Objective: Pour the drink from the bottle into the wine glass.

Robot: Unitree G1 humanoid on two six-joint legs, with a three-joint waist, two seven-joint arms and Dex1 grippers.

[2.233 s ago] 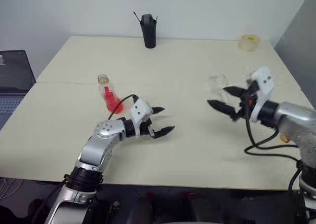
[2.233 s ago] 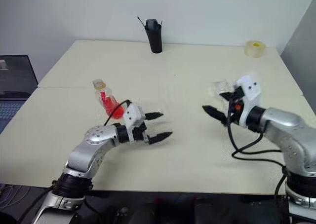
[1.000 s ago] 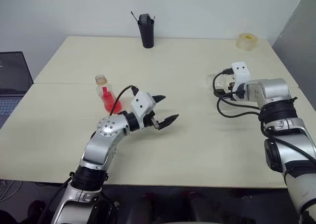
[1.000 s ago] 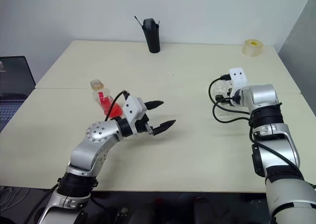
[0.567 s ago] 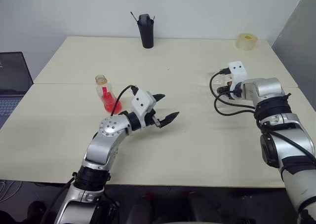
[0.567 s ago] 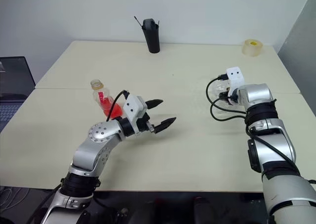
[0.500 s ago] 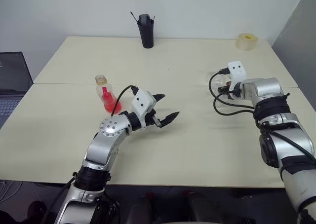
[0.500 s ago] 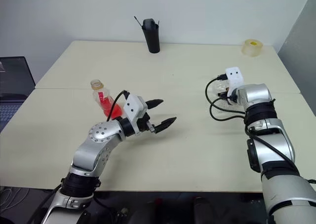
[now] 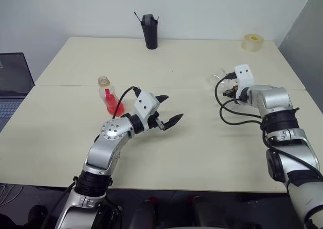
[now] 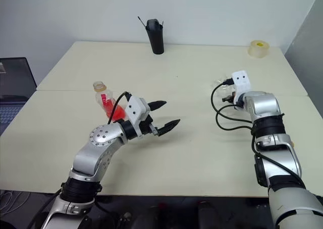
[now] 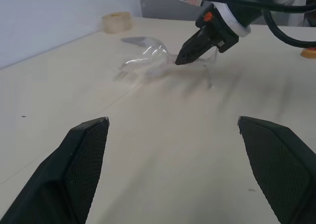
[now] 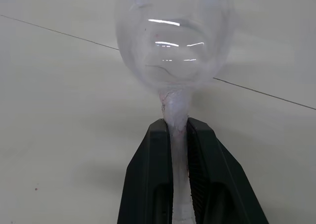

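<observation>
- The wine glass [image 12: 174,41] is pinched by its thin stem between the fingers [image 12: 150,184] of the right gripper [image 11: 183,56]; it is seen lying tipped on its side on the counter [image 9: 212,138], bowl pointing away from the fingers.
- The bottle [image 9: 109,99] of red drink [image 9: 114,108] is stood upright just behind the left gripper [image 9: 166,113], whose fingers are spread wide and empty.
- The left arm is judged nearer the bottle; the glass must first be righted.
</observation>
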